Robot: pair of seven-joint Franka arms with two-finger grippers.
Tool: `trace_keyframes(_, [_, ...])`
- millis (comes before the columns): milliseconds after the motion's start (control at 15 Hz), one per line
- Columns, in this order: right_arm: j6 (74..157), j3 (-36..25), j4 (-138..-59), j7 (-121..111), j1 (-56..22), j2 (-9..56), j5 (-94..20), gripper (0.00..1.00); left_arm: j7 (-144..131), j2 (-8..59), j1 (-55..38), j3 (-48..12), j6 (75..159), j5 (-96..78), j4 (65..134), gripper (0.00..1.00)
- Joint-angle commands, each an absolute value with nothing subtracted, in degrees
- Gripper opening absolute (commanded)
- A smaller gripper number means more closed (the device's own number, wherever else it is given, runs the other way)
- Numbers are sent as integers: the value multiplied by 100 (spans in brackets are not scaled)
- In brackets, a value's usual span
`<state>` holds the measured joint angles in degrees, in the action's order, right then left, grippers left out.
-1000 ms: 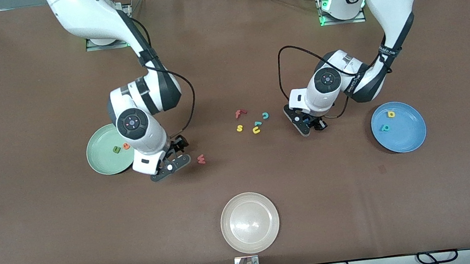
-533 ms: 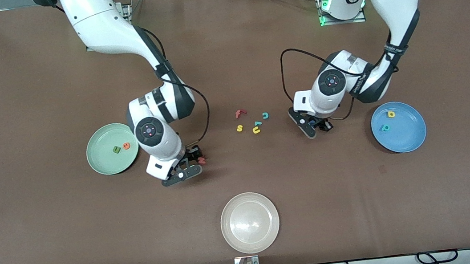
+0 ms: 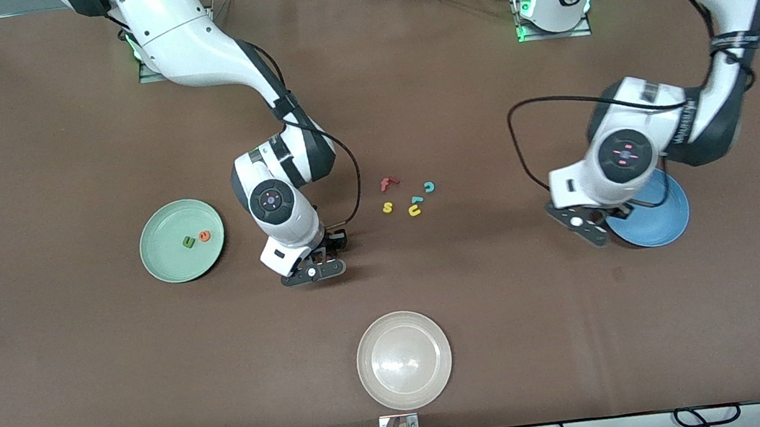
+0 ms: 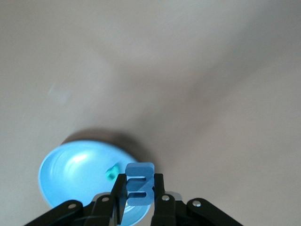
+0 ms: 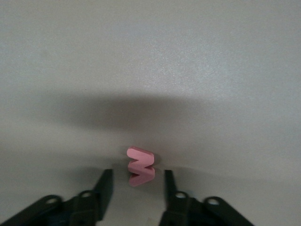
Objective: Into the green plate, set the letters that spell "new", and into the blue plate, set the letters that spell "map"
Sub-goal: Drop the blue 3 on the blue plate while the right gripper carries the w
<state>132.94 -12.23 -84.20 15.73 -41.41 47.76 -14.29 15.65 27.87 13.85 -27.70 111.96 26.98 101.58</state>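
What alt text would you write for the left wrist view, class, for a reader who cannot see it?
The left gripper is shut on a blue foam "m", held over the edge of the blue plate. A small teal letter lies in the plate, which sits on the bare table.

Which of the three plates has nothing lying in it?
The whitish-beige plate, nearest the front camera. The green plate holds two small letters, and the blue plate shows a teal one.
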Motion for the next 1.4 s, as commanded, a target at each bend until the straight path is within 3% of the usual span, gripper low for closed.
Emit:
trace_keyframes(0, [13280,-1204,-8183,1661,-4122,4939,-1450,47,1477,3014,2090,-2839,11179,2751,10099,11])
trace_keyframes(333, [13298,-1204,-8121,1670,-4131,5045,-1450,47,1555,3682,3031,-2821,11925,2830,10090,13])
trace_keyframes(533, [13298,-1213,-8121,1652,-4131,5054,-1441,44,1547,3884,3094,-2821,11971,2839,10099,17])
trace_keyframes(600, [13298,-1213,-8121,1644,-4131,5054,-1424,34,1547,3876,3094,-2804,11971,2839,10099,28])
trace_keyframes(667, [13289,-1213,-8121,1644,-4140,5045,-1337,23,1556,3876,3094,-2821,11962,2839,10099,49])
trace_keyframes(733, [13272,-1204,-8121,1626,-4140,5045,-1232,16,1556,3867,3094,-2804,11962,2839,10090,83])
trace_keyframes(800, [13263,-1213,-8121,1617,-4140,5045,-1196,11,1564,3841,3111,-2821,11945,2839,10099,100])
trace_keyframes(1067, [13088,-1239,-8121,1573,-4131,4870,-1090,2,1529,3701,3094,-2883,11874,2830,10090,100])
trace_keyframes(1333, [11894,-1292,-8523,777,-3570,4045,-1072,2,1337,3270,3076,-3399,11007,2707,9819,100])
